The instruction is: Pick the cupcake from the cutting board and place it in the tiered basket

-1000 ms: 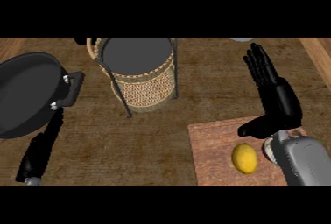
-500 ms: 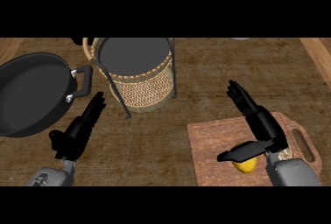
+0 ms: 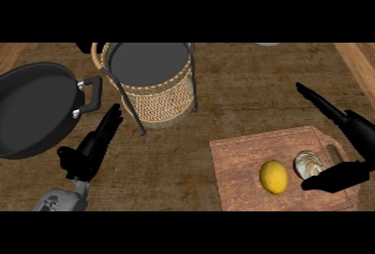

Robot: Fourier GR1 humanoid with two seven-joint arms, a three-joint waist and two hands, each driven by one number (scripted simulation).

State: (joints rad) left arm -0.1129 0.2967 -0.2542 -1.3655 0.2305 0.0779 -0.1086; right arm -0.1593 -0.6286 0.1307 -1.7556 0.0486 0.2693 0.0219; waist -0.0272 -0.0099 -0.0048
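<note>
The right hand [image 3: 350, 149] hangs over the right end of the cutting board [image 3: 242, 168], open, its fingers stretched up and away and its thumb reaching in low beside the cupcake [image 3: 309, 164], which stands near the board's right edge, just inside the handle slot; thumb and fingers flank it but do not yet close on it. To take it well, I judge the hand should settle so that the cupcake sits between thumb and fingers, then curl around its wrapper from the sides rather than press down on the top, and lift straight up before it turns toward the basket. A lemon [image 3: 273, 177] lies on the same board just left of the cupcake, apart from it; a grasp that sweeps leftward could knock it rolling, so the close should stay tight to the cupcake. The tiered basket [image 3: 150, 84] stands well apart at the upper left, wicker-walled with a dark tray on top and thin wire posts around it, which the loaded hand must clear on the way in. The left hand [image 3: 89, 151] is held open above the counter [image 3: 242, 99] below a black frying pan [image 3: 33, 114] and near the basket's foot, close to the likely path.
</note>
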